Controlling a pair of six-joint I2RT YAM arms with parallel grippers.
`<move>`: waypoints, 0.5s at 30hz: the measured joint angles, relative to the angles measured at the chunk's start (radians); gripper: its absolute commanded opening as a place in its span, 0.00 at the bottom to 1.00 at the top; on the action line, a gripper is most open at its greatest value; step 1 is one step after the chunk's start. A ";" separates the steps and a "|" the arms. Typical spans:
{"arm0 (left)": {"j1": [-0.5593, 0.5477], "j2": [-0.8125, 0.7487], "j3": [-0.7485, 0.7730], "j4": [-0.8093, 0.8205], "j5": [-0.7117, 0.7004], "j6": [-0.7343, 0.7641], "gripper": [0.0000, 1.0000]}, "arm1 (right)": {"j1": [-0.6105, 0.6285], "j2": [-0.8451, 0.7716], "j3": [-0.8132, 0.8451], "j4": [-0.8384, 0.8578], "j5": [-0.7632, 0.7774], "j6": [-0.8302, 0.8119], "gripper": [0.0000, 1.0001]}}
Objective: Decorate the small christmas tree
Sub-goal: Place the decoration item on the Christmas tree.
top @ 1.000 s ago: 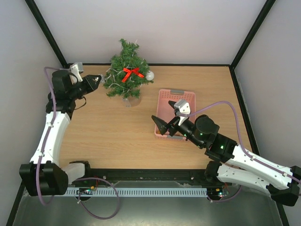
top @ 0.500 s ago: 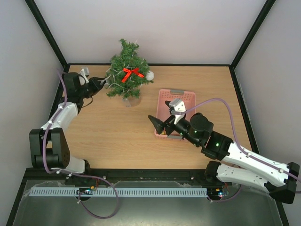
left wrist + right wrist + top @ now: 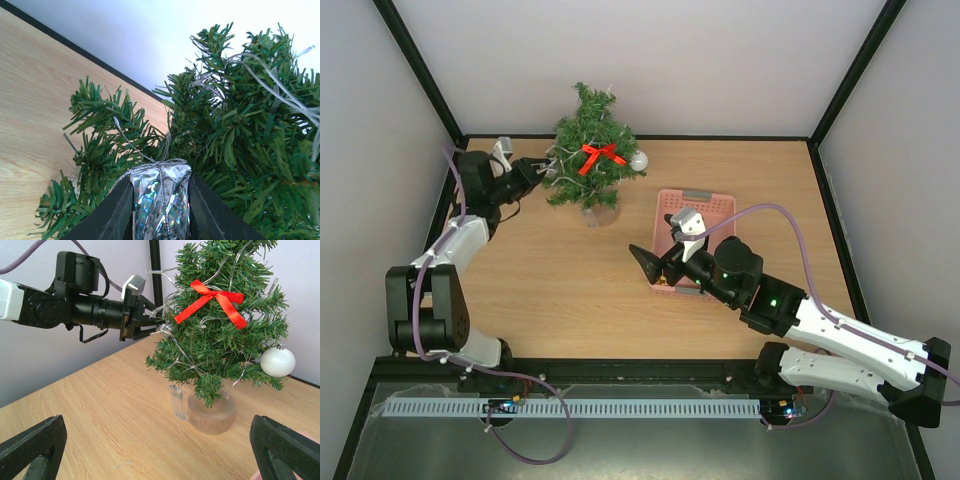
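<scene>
- With the left gripper [image 3: 542, 170], pinching a silver faceted ornament [image 3: 160, 205] between two dark fingers [image 3: 107, 215], jaws narrowed onto its sides.
- Holding that ornament right against the left-hand branches of the small christmas tree [image 3: 592, 150], with its silver thread loop [image 3: 131, 142] running up among the needles; cannot tell whether it is hooked over a twig.
- Reaching in from the tree's left, fingertips at the outer needles, roughly mid-height.
- With the right gripper [image 3: 665, 245], hanging with jaws spread wide apart and gripping nothing, well apart from the tree, to its right and nearer side.
- Hovering there over the near-left edge of the pink basket [image 3: 720, 205], which is lying just right of the tree's foot.
- Showing the tree standing upright on a round base [image 3: 212, 415] towards the back of the table [image 3: 570, 290], wearing a red bow [image 3: 602, 155] about mid-height and a white ball [image 3: 639, 160] on its right-hand branches.
</scene>
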 measured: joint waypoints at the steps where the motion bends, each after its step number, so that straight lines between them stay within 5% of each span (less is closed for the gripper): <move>1: -0.004 0.005 0.000 0.005 0.000 -0.004 0.29 | 0.000 0.002 0.000 0.000 0.000 0.000 0.98; 15: -0.048 0.085 0.000 0.061 0.007 -0.035 0.28 | 0.000 -0.001 0.000 0.000 0.000 0.000 0.98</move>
